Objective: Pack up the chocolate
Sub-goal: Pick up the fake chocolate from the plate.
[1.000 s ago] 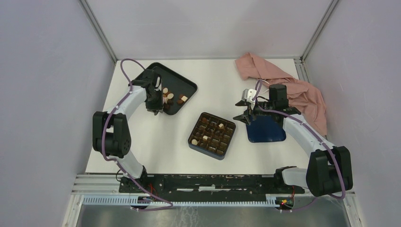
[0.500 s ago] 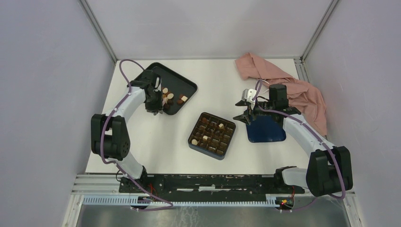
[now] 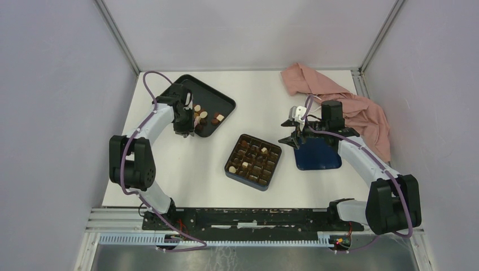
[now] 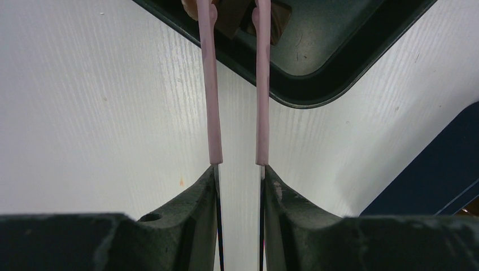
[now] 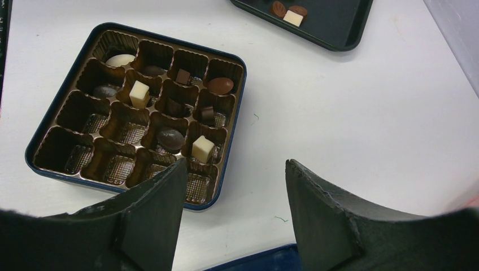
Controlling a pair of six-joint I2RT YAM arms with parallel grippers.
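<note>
Moved: barely anything, the left arm's elbow link drifts a touch outward from the earlier top views, and both grippers sit where they were
Left gripper [image 3: 189, 129]: down at the near edge of the black tray [image 3: 223, 101], slim pink fingers [image 4: 210, 84] narrowed either side of a brown piece [image 4: 233, 20]; pinched or only straddled, cannot tell, the tips run off the frame
Chocolate: loose pieces [image 3: 203, 117] lie in the tray, and others already sit in the box [image 5: 85, 111], a white cube [image 5: 139, 93] among them
Right gripper [image 5: 234, 169]: jaws wide with nothing between them, hovering over the blue lid [image 3: 319, 155] just beside the box
Key relation: the box lies to the right of the left gripper and nearer the bases, apart from the tray; the left arm is the nearer to the loose pieces, so the carry looks like its job; the brown piece's long axis is too small to judge
Views: only the left wrist shows the brown piece between the fingers; only the right wrist shows the box's near row of cells standing empty
</note>
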